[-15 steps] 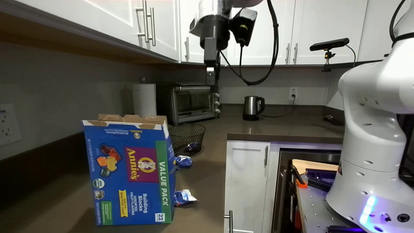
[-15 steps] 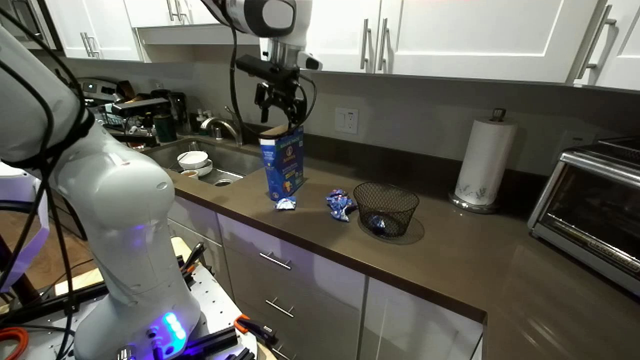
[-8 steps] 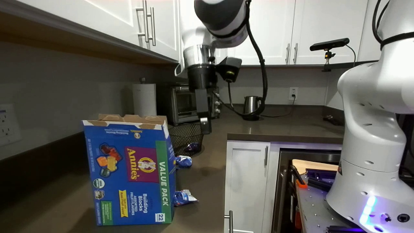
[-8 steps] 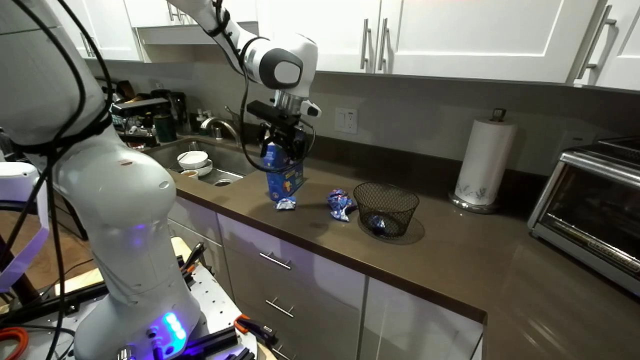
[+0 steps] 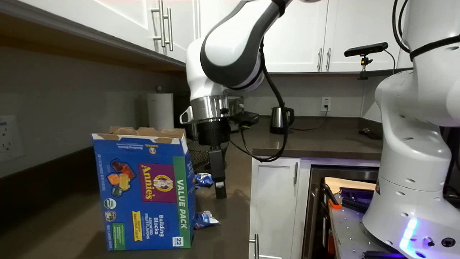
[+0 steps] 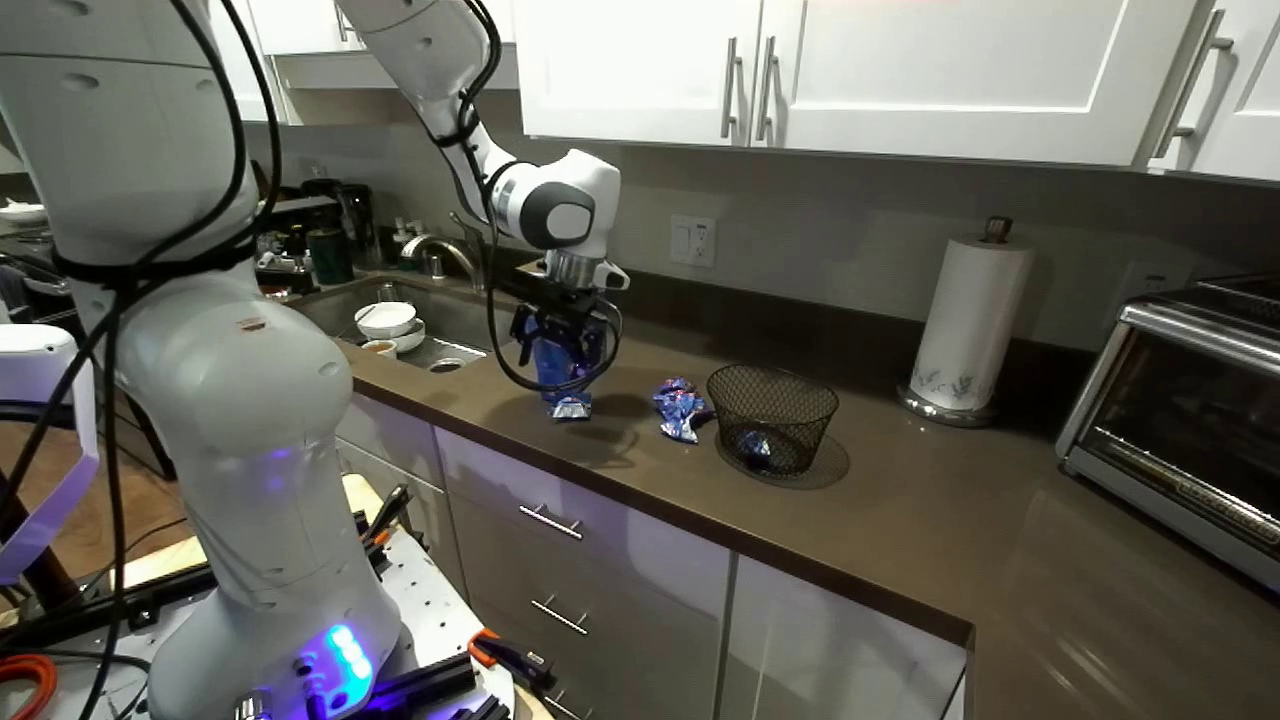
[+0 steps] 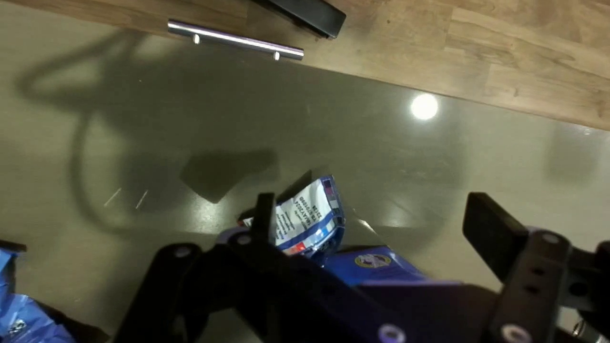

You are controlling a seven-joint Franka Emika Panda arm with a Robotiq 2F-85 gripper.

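1. Your gripper (image 7: pixel 371 212) points down above the desk (image 6: pixel 880 520), its fingers (image 7: pixel 493 233) standing wide apart.
2. The thing nearest your gripper is a crumpled blue-and-white packet (image 7: pixel 310 216), lying below it on the desk; in the wrist view one finger covers part of it.
3. Just beside that packet, the blue Annie's box (image 5: pixel 143 190) stands upright, its top torn open. You can't tell whether the two touch.
4. Between the box and the wire basket (image 6: pixel 740 405), you have more crumpled blue packaging (image 6: pixel 680 408) on the desk.
5. The basket holds a shiny wrapper (image 6: pixel 757 447).
6. Past the basket you see a paper towel roll (image 6: pixel 970 330), then a toaster oven (image 6: pixel 1190 430).
7. On the box's other side, a sink (image 6: pixel 450 320) holds white bowls (image 6: pixel 386 320).
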